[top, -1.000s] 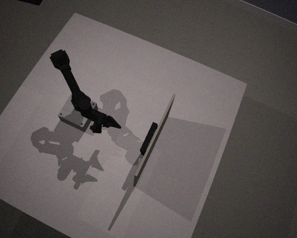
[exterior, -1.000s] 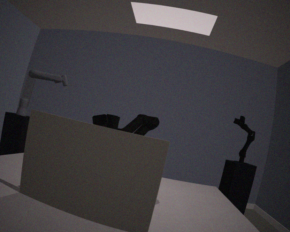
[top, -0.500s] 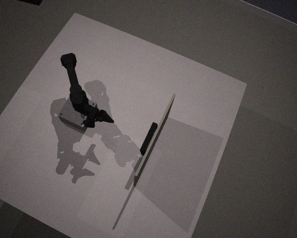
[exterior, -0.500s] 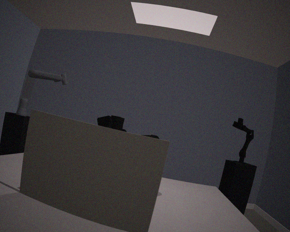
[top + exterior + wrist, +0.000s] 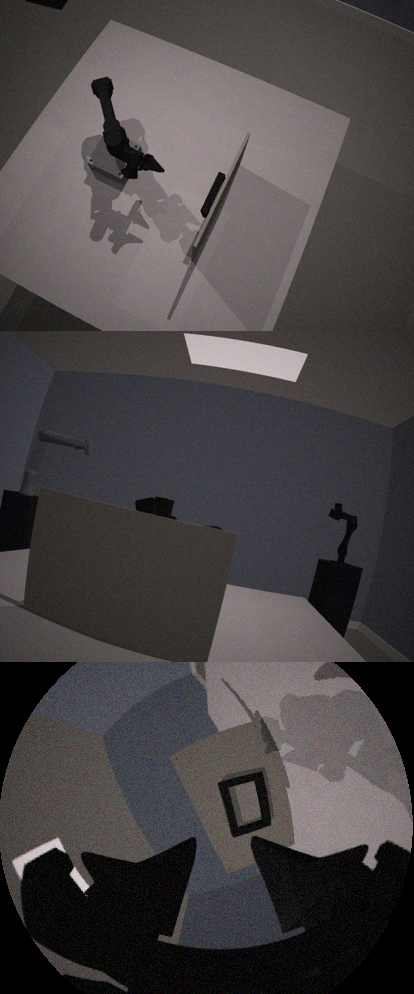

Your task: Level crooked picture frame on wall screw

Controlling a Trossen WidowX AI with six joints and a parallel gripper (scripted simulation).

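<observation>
seen from the top, the dark picture frame hangs on the arm-facing side of an upright board. the board stands on the pale table, between the arm and the table's right-hand edge. in the wrist view the frame's sides do not run parallel to the board's edges, so it looks crooked. its screw can't be made out.

the claw is partly open, with nothing between its fingers, and is well apart from the frame. it points from the arm's base plate toward the board. the arm's rear bend leans out toward the table's top corner, and shadows of the arm fall across the table's lower half in the top view.

in the exterior view the board hides most of the arm. beyond the table, a pale arm is at the picture's left and another dark arm stands on a black pedestal at its right, by the table's far corner.
</observation>
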